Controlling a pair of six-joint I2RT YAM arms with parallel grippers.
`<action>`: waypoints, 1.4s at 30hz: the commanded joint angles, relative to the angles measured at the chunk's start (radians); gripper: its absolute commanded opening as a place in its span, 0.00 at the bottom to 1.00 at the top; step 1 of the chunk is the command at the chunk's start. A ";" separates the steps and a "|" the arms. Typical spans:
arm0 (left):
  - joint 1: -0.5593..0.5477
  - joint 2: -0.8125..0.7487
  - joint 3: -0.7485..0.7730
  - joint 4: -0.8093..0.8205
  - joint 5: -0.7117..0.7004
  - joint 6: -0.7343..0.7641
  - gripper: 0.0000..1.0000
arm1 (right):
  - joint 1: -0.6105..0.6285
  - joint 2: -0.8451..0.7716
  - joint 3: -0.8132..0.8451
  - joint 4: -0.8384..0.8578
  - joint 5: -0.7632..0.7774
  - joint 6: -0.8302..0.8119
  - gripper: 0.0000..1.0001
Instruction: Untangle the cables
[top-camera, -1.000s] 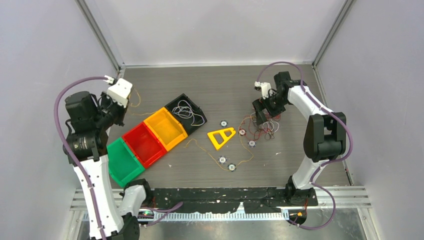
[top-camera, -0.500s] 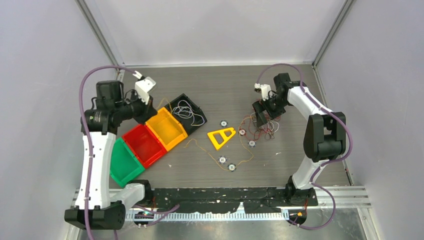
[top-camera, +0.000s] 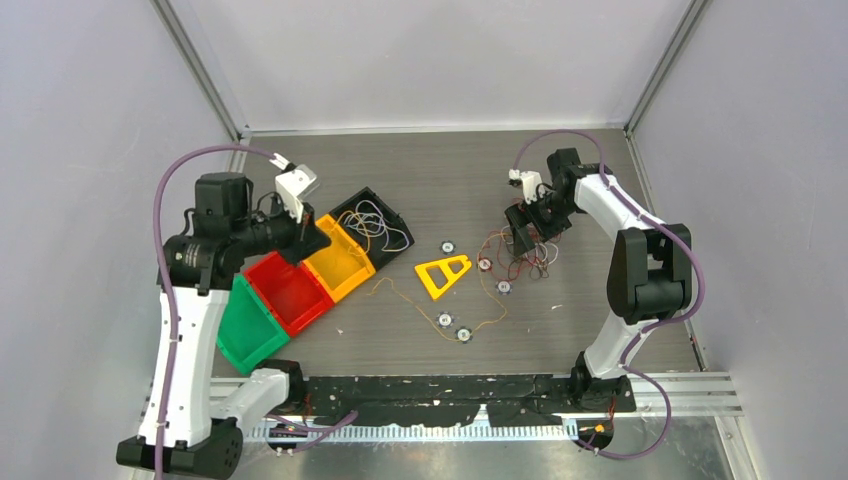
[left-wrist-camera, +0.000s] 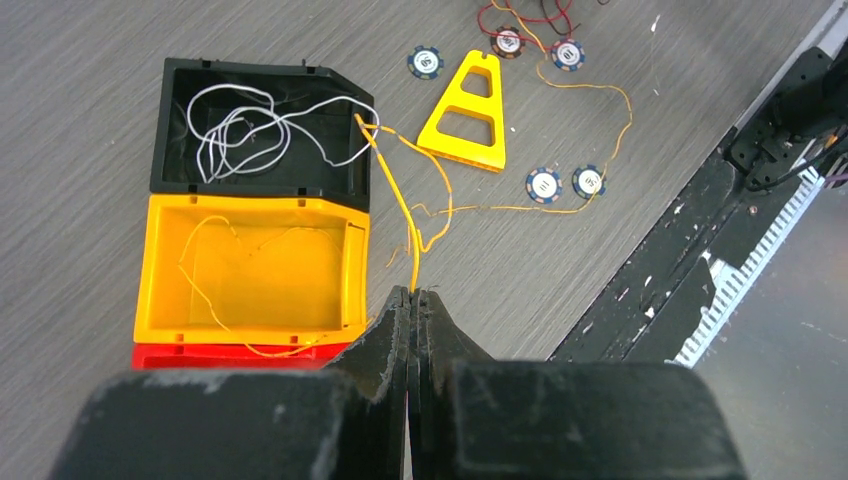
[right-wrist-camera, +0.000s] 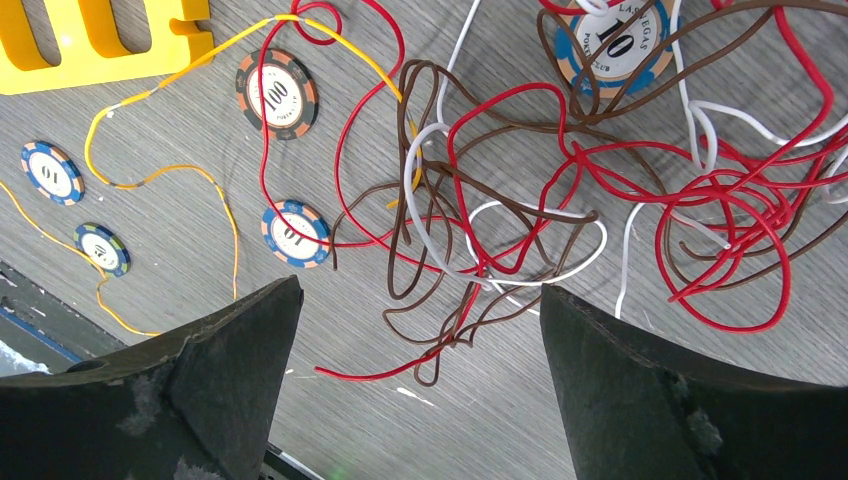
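Red cables (right-wrist-camera: 745, 190) beside "100" chip (right-wrist-camera: 277, 94)

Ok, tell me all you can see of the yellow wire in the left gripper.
The yellow wire is hair-thin, glossy and limp. The shut left gripper pinches it. From there one stretch runs fairly straight to the black bin corner, and slack loops trail back towards the yellow bin. Its far end is there.
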 joint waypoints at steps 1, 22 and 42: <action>-0.005 0.002 -0.053 0.100 -0.048 -0.078 0.00 | -0.003 -0.055 0.001 0.005 -0.015 0.000 0.95; 0.001 0.260 -0.268 0.612 0.060 -0.358 0.00 | -0.003 -0.019 -0.012 0.019 0.004 -0.002 0.95; 0.062 0.154 -0.443 0.540 -0.468 0.185 0.00 | -0.003 -0.029 -0.025 0.010 -0.012 -0.003 0.95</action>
